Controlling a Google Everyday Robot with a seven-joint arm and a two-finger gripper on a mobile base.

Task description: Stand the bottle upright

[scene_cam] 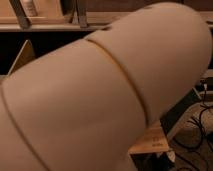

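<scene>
**Arm shell fills the view, bottle hidden**

The robot's pale, rounded arm (100,100) lies across almost the whole frame, from the lower left up to the upper right. A thin yellowish seam (121,72) runs over its shell, from the upper middle down toward the lower right.

The gripper is out of view, somewhere behind or beyond this arm. Its jaws are spread wide; I cannot tell if anything is between them.

The bottle is not visible, because the arm covers the place where it could lie.

At the lower right only a small corner of the wooden worktop (151,143) shows. Dark cables (199,131) lie on the floor just beside it. Along the top edge a wooden shelf (50,22) carries two grey metal posts (20,14).
</scene>
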